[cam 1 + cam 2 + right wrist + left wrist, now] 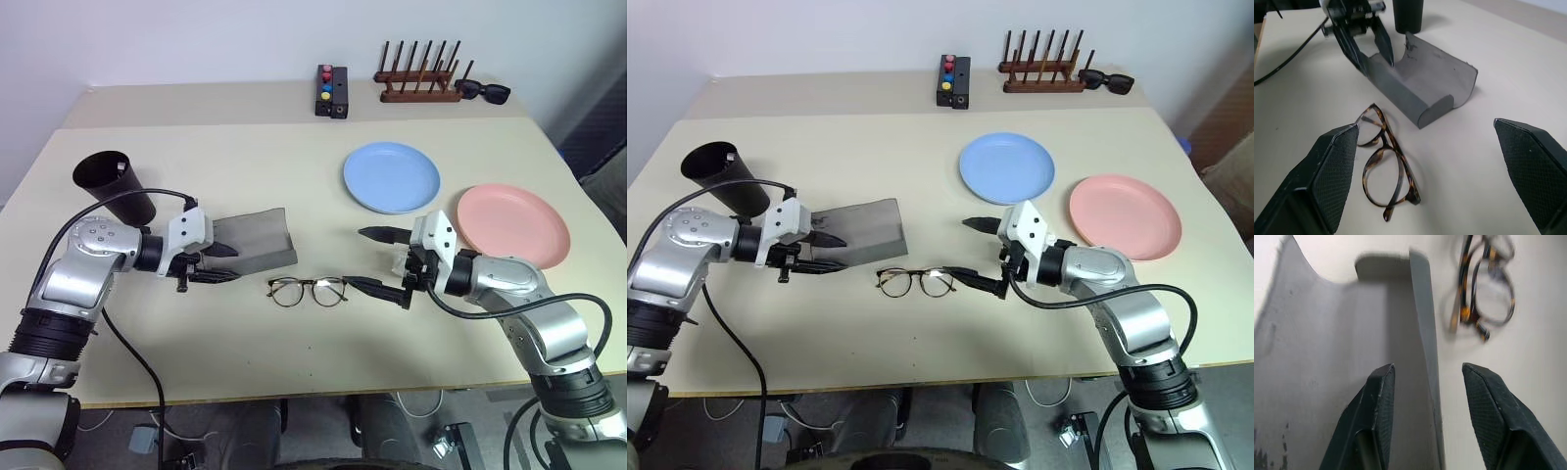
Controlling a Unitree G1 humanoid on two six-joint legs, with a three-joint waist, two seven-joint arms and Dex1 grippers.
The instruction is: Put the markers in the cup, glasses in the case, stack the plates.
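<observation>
Tortoiseshell glasses [1383,161] lying flat on the table [294,157], just beside the open grey case [1422,85] and apart from it. Left gripper [1427,396] straddling the case's near wall, jaws apart; right gripper [377,261] spread wide near the glasses, empty. From the head: black cup [116,186] upright behind the left arm, blue plate [391,176] and pink plate [512,223] side by side, unstacked.

Bright, even overhead light with soft short shadows; the left wrist view's glasses [1488,289] are blurred.

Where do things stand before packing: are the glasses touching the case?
Apart. The right wrist view shows bare table between the glasses and the near wall of the open case.
</observation>
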